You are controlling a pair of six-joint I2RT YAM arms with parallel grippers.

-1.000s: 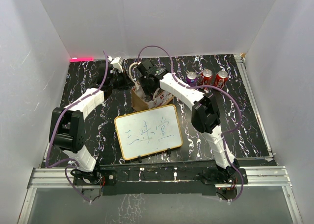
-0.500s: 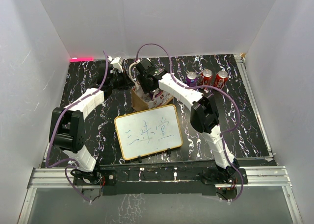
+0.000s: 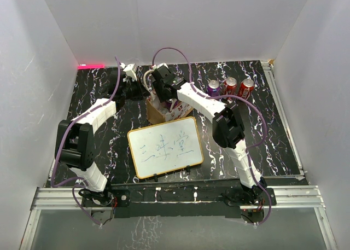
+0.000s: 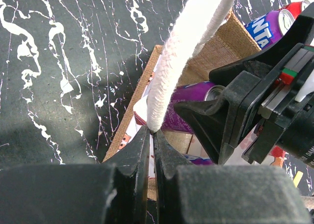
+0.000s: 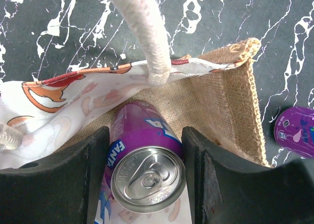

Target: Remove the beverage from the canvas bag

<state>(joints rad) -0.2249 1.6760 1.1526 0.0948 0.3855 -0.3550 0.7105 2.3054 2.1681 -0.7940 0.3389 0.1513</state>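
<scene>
The tan canvas bag (image 3: pixel 159 113) stands open at the back middle of the table, next to the whiteboard. My left gripper (image 4: pixel 152 136) is shut on one cream handle (image 4: pixel 189 42) and holds it up, at the bag's left side (image 3: pixel 143 91). My right gripper (image 5: pixel 145 175) reaches into the bag's mouth (image 3: pixel 164 99). Its fingers press both sides of a purple Fanta can (image 5: pixel 144 160) that lies tilted inside on the burlap lining (image 5: pixel 235 101). The can also shows in the left wrist view (image 4: pixel 189 106) under the right gripper's black body (image 4: pixel 255 101).
A wood-framed whiteboard (image 3: pixel 165 146) lies just in front of the bag. A purple can (image 3: pixel 213 87) and two red cans (image 3: pixel 230 85) (image 3: pixel 246 87) stand right of the bag; the purple one shows in the right wrist view (image 5: pixel 294 131). White walls enclose the table.
My right arm has shifted slightly toward the back of the table in the bag's mouth. The left arm and the handle it holds have stayed put.
</scene>
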